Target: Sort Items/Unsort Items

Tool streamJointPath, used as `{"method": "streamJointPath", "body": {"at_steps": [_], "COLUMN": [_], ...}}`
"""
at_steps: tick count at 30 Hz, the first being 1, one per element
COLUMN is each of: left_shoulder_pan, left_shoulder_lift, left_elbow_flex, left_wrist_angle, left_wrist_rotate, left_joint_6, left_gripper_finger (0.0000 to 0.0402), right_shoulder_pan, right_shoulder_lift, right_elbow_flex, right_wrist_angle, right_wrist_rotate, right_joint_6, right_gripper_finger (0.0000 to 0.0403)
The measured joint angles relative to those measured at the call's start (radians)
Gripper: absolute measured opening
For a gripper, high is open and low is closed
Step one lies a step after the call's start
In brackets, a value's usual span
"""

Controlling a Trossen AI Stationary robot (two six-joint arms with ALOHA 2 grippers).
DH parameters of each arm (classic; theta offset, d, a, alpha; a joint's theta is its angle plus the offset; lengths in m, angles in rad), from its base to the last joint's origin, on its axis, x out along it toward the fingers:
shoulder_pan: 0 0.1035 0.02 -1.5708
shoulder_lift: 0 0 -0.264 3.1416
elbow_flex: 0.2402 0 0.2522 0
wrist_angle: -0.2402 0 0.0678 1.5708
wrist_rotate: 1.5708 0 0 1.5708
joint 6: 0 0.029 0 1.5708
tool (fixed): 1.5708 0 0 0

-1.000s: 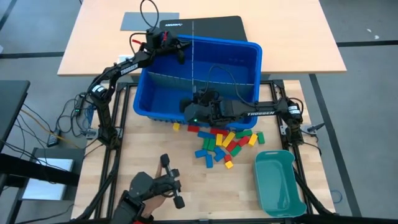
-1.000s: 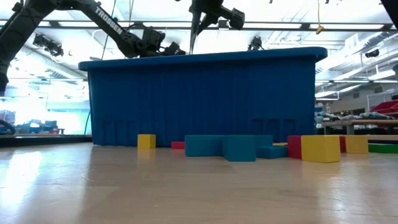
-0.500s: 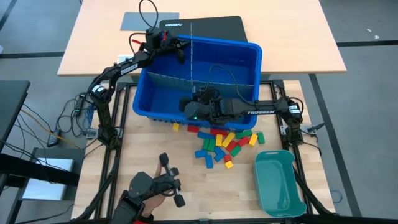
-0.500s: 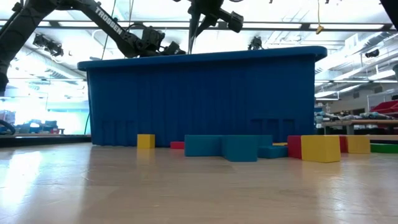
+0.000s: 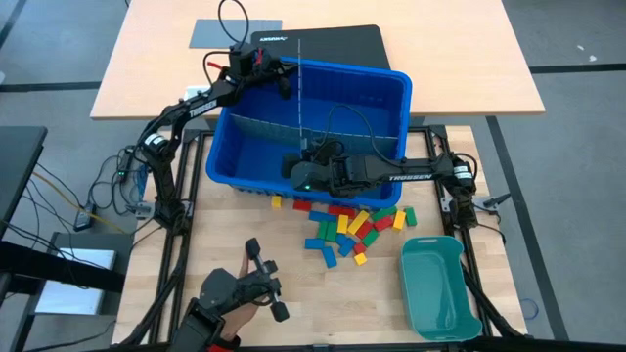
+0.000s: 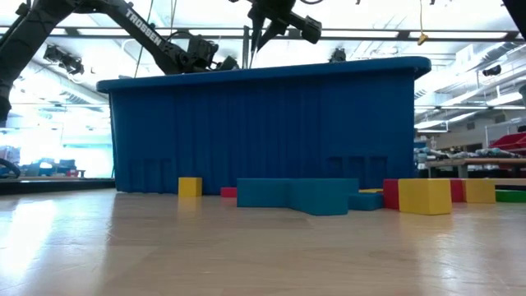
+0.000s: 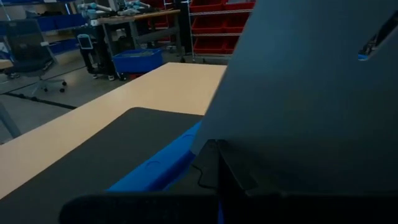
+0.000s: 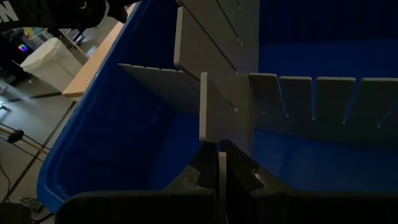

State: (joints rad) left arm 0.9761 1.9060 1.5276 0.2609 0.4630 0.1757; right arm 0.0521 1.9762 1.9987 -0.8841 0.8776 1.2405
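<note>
The blocks (image 5: 347, 223) are lying loose on the desk (image 5: 196, 264) before the bin (image 5: 391, 83): light, rigid, slick, best gripped across flat sides. Both pincers, left (image 5: 285, 83) and right (image 5: 296, 166), are pinching divider sheets (image 8: 214, 93).

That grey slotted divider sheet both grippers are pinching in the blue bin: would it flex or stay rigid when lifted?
The divider sheet looks thin and flat, so probably light. It stands straight-edged between the left gripper and right gripper, so likely fairly stiff. Held only by its edges above the blue bin, it might twist or slip.
</note>
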Motion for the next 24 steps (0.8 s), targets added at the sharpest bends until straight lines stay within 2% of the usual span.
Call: {"method": "streamJointPath", "body": {"at_steps": [5,17,24], "left_shoulder_pan": [0.017,0.045,0.047], "left_shoulder_lift": [-0.002,-0.007,-0.017], "left_elbow_flex": [0.001,0.002,0.002], "left_wrist_angle": [-0.009,-0.011,-0.026], "left_wrist_rotate": [0.003,0.005,0.007], "left_joint_6": [-0.002,-0.030,-0.034], "left_gripper_finger": [0.0000,0.0001,0.0001], "right_shoulder_pan": [0.000,0.019,0.033], "right_shoulder_lift": [0.001,0.003,-0.008], "right_elbow_flex": [0.000,-0.001,-0.002], "right_wrist_angle": [0.001,0.091,0.168], "right_wrist_rotate": [0.006,0.009,0.016], "right_joint_6": [-0.050,-0.262,-0.415], "right_gripper_finger": [0.0025,0.0170,0.0233]}}
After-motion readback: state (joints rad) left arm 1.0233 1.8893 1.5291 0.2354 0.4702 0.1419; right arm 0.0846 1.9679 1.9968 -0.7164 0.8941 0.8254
